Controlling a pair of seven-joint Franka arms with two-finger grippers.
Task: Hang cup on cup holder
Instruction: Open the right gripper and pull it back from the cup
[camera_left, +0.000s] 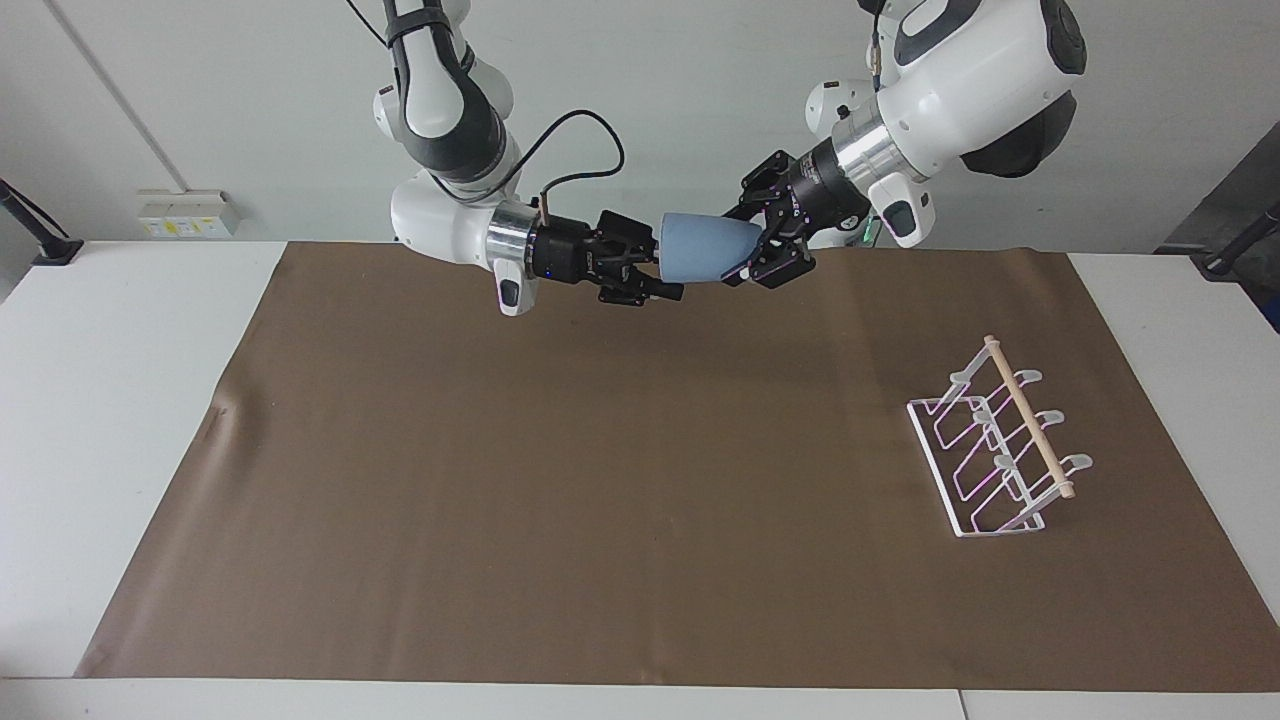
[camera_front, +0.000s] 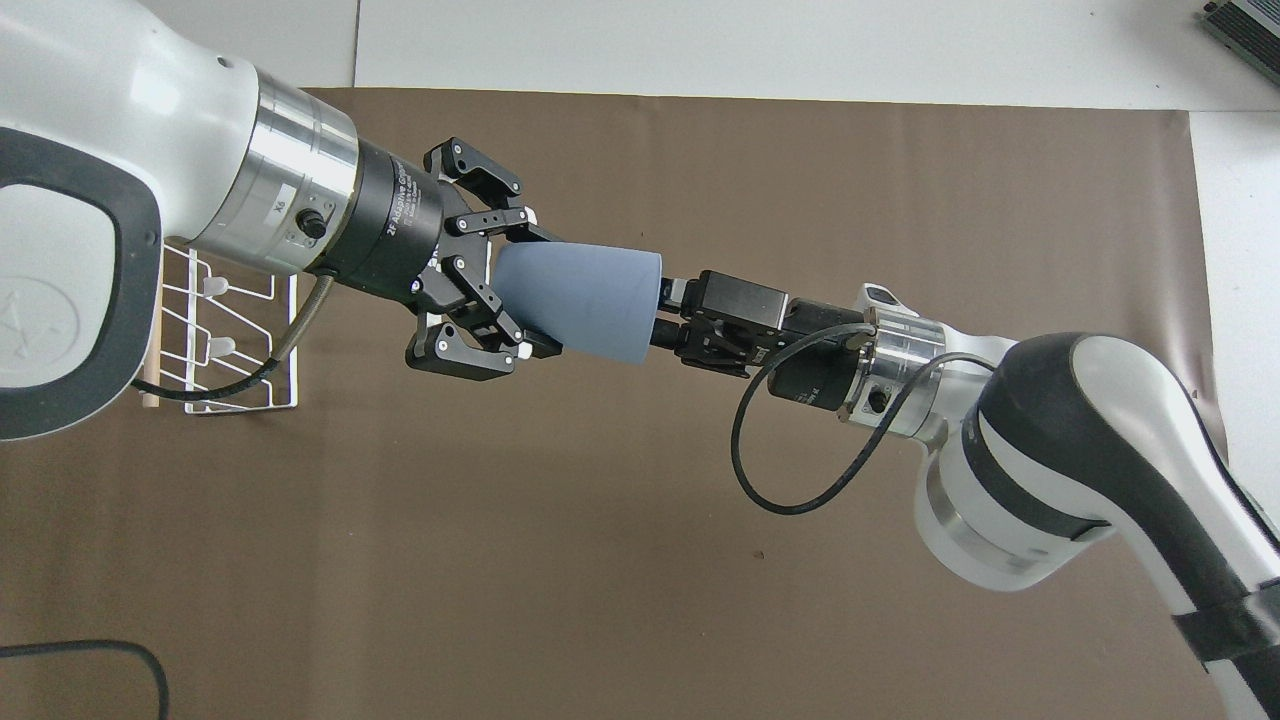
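Note:
The light-blue cup (camera_left: 705, 247) (camera_front: 585, 300) lies on its side in the air, over the middle of the brown mat. My left gripper (camera_left: 752, 250) (camera_front: 535, 292) is shut on its narrow base. My right gripper (camera_left: 655, 268) (camera_front: 668, 312) stands open at the cup's wide rim, and I cannot tell whether its fingers touch the rim. The white wire cup holder (camera_left: 1000, 445) (camera_front: 235, 345), topped by a wooden dowel, stands on the mat toward the left arm's end; in the overhead view my left arm hides part of it.
A brown mat (camera_left: 600, 480) covers most of the white table (camera_left: 110, 400). A black cable (camera_front: 90, 650) loops in at the edge nearest the robots, toward the left arm's end. A wall socket box (camera_left: 185, 213) sits past the right arm's end.

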